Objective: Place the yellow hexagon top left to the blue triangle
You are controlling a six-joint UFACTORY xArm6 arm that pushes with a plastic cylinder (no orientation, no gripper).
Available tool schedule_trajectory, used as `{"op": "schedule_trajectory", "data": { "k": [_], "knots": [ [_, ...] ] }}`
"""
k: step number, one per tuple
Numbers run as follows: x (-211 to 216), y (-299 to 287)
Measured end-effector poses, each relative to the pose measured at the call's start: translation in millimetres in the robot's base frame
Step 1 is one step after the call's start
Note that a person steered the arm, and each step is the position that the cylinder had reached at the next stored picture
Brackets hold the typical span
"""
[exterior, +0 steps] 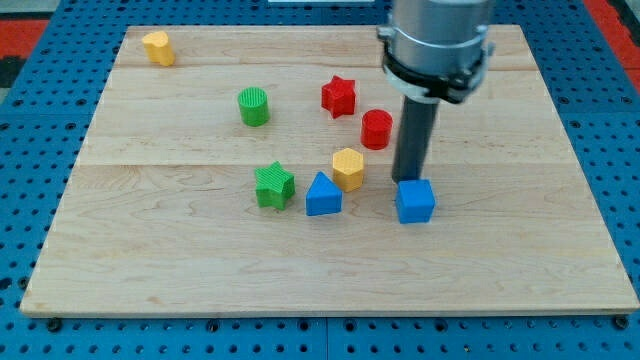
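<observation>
Currently, going left to right, the blue triangle [322,194] is sitting near the board's middle, with the yellow hexagon [348,168] touching it at about one o'clock, so the hexagon is lying upper right, not upper left. My tip [409,179] is carrying no claw, only a bare rod, and is standing just above the blue cube [415,201], at three o'clock from the hexagon. I judge the rod should be pushing the hexagon toward nine o'clock, gently, without nudging the triangle.

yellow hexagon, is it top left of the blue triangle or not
Not: the yellow hexagon sits at the blue triangle's upper right, almost touching it.
</observation>
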State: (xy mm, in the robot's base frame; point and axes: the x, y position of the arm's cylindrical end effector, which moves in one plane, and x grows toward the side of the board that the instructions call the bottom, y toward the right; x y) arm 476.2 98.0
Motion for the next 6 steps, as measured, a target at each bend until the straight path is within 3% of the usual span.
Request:
{"op": "schedule_trajectory", "data": {
  "k": [1,3,5,6],
  "knots": [
    [1,-24],
    [-70,-122],
    [-29,-79],
    [-21,-97]
  ]
}}
